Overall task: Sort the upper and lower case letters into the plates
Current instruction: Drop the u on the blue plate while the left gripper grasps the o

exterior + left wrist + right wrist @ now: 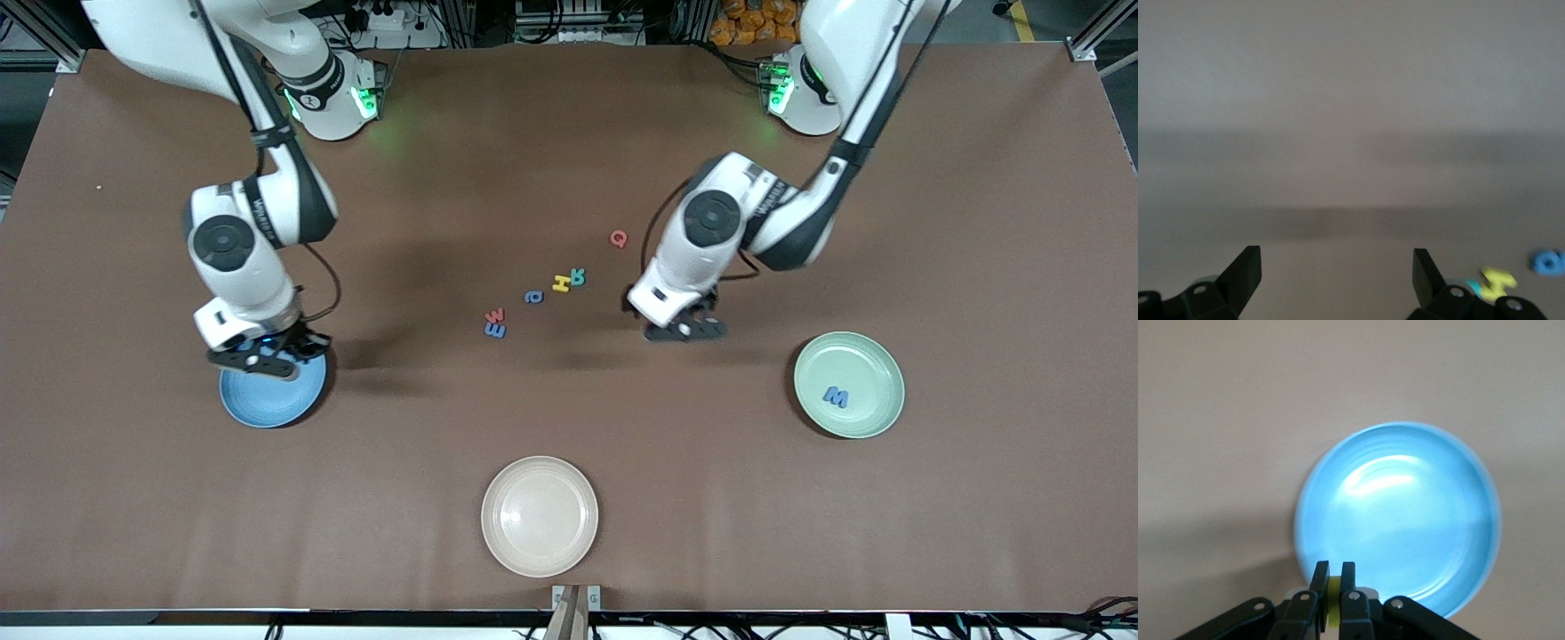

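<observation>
Brown table point(569, 160) surface. Readable letters: red Q point(619, 238), yellow H point(561, 284), blue M point(836, 396) in the mint plate point(876, 418). Six letters lie mid-table. Plates: three, including a cream plate point(540, 516). Right gripper point(1335, 581), over the blue plate point(1405, 513), is clenched on a yellow piece point(1334, 603). Left gripper point(1337, 273) is released, empty, raised beside the cluster.
</observation>
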